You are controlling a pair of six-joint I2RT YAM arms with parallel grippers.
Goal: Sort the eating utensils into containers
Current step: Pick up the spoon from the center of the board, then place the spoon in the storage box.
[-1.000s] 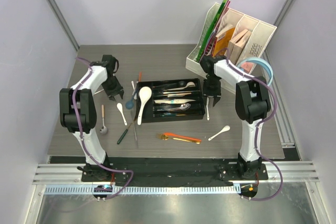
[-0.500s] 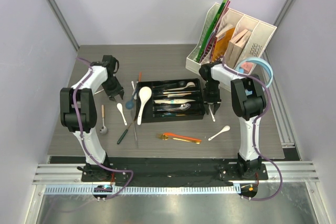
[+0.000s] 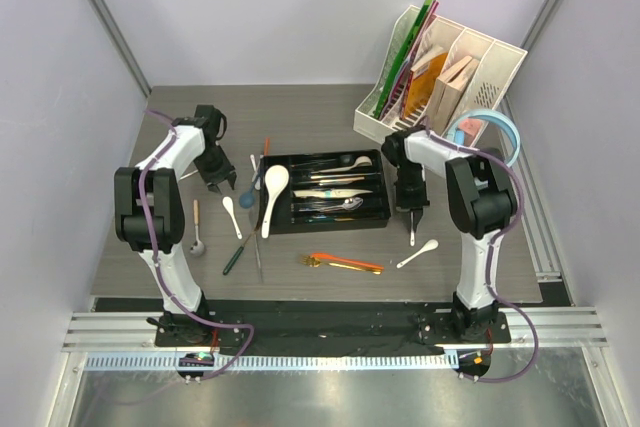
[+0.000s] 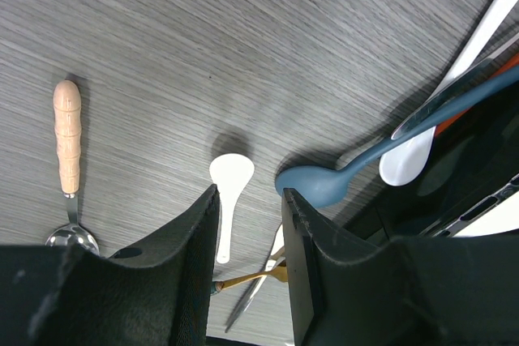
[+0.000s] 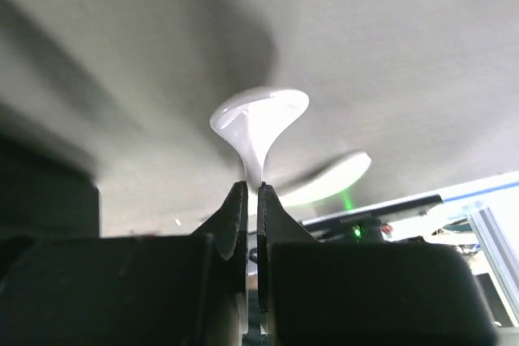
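The black cutlery tray [image 3: 330, 228] lies mid-table with several steel and white pieces in it. My right gripper [image 3: 411, 213] is just off the tray's right front corner, shut on the handle of a white ceramic spoon [image 3: 411, 235]. In the right wrist view that spoon's bowl [image 5: 259, 115] sticks out past my right gripper [image 5: 251, 194]. My left gripper [image 3: 222, 183] is open and empty left of the tray. The left wrist view shows my left gripper [image 4: 250, 200] over a small white spoon [image 4: 229, 180] and a blue spoon [image 4: 324, 184].
Loose on the table: a large white spoon [image 3: 273, 187] across the tray's left edge, a wooden-handled steel spoon [image 3: 197, 227], a gold fork, an orange-handled utensil [image 3: 345, 261], another white spoon [image 3: 418, 253]. A white file organiser [image 3: 440, 77] and light-blue headphones [image 3: 490, 132] stand back right.
My right gripper has moved from beside the tray's right edge toward the near side and slightly right, carrying the white spoon. The left arm has not moved.
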